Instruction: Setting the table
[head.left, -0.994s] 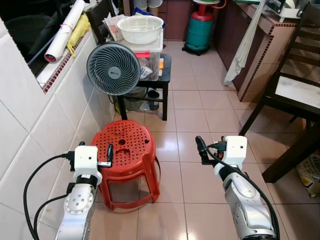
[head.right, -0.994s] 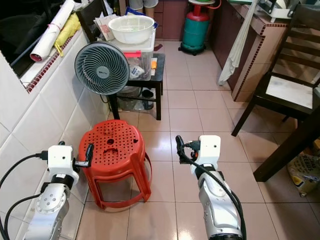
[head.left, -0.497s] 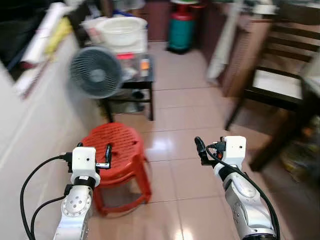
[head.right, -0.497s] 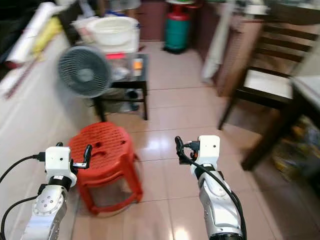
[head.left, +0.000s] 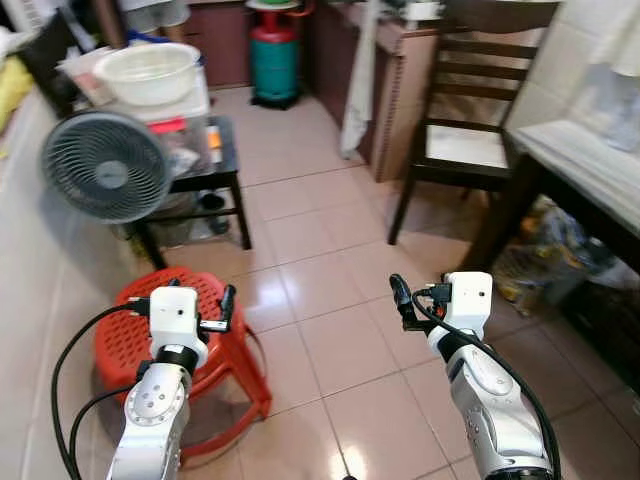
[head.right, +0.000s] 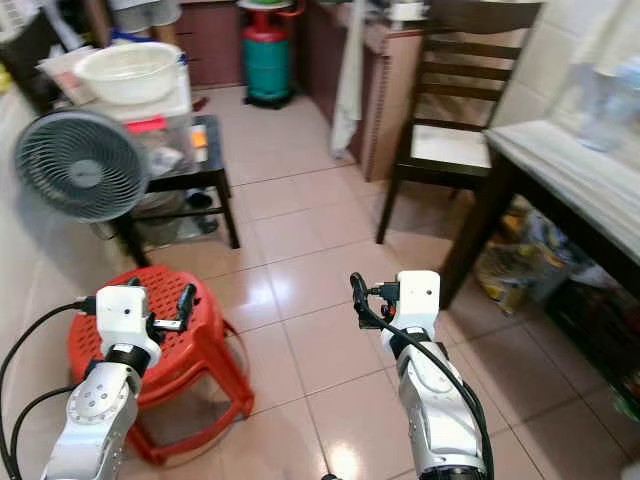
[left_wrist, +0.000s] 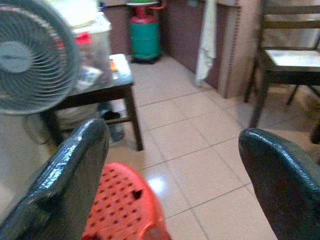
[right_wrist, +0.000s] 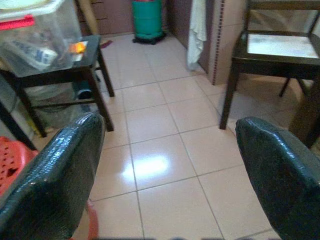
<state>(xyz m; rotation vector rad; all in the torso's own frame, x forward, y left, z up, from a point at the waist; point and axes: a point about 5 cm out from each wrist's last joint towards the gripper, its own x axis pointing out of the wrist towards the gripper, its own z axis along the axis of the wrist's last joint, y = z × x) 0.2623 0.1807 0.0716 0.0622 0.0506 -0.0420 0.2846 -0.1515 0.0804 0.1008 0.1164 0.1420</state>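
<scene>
You had both arms held up in front of you over the tiled floor (head.left: 330, 250), nothing in either claw. The left gripper (left_wrist: 170, 165) had its 2 black fingers (left_wrist: 65, 180) spread wide apart with only floor and stool between them, and it sat just above the red plastic stool (head.left: 130, 330) on your left side. The right gripper (right_wrist: 170, 175) was spread wide too, hovering over bare tiles, well apart from any furniture. As for the table you were meant to set, the dark wooden table (head.right: 560, 175) with the pale top was off to your right, near the wall, with a dark wooden chair (head.left: 465, 140) pulled up at its far end. Something pale and blurry stood on the tabletop (head.right: 605, 95), couldn't tell what it was. Bags and clutter (head.left: 555, 250) were stuffed under the table. On your left there was a grey round fan (head.left: 105, 165) standing beside a small black side table (head.left: 215, 170), which carried a clear storage box (head.right: 165, 125) with a white basin (head.left: 150, 72) on top. Straight ahead at the back stood a green gas cylinder (head.left: 273, 60), and a white cloth (head.left: 357, 80) hung down off the counter edge next to it. A person's legs (head.right: 145, 15) showed right at the top, behind the basin.
</scene>
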